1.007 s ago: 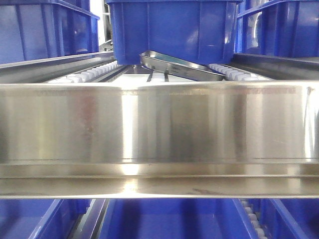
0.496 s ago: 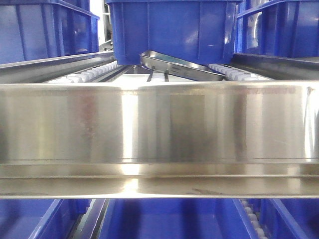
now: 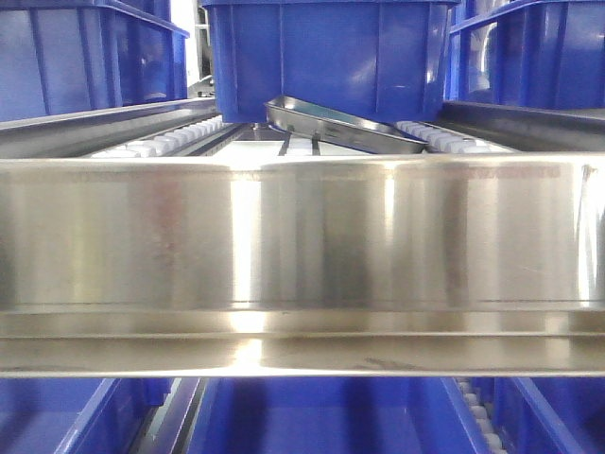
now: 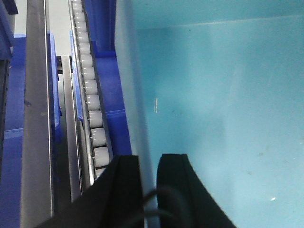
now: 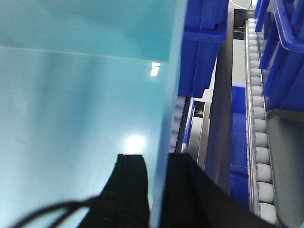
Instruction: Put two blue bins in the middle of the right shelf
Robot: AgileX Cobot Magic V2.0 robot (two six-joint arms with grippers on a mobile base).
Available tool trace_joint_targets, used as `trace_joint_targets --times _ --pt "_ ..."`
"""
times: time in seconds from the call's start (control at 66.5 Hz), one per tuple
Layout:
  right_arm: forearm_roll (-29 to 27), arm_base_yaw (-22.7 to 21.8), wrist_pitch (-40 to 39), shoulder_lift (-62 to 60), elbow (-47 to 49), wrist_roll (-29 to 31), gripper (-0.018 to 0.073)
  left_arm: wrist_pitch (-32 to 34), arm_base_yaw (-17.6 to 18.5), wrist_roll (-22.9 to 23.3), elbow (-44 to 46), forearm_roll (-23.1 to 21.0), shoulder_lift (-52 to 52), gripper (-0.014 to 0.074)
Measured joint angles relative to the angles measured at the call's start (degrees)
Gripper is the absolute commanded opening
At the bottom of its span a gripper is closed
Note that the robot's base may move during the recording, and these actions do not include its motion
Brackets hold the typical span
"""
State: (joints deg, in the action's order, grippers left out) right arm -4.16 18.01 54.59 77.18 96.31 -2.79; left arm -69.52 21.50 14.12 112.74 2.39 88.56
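At the front: a wide steel rail is seen across the whole front view, and no gripper is shown there.
Behind the rail: three blue bins are standing on roller tracks, one in the middle, one at the left and one at the right.
Steel tray: it is laid tilted on the track, just in front of the middle bin.
Below the rail: more bins of the same blue are partly seen.
Left gripper: it is closed narrowly over the wall of a pale bin, with one finger inside and one outside.
Right gripper: the wall of a pale bin is pinched in the same way.
Same bin or not: it is the same bin in both wrist views.
Beside the pale bin: roller tracks and dark blue bins are seen on the outer side in both wrist views.
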Motion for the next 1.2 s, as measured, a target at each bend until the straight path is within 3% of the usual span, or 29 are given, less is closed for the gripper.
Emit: trace_joint_targets --times 1.202 --pt "0.00 0.00 -0.53 0.43 0.00 0.10 -0.0153 0.00 0.00 0.00 0.09 0.35 0.00 -0.0111"
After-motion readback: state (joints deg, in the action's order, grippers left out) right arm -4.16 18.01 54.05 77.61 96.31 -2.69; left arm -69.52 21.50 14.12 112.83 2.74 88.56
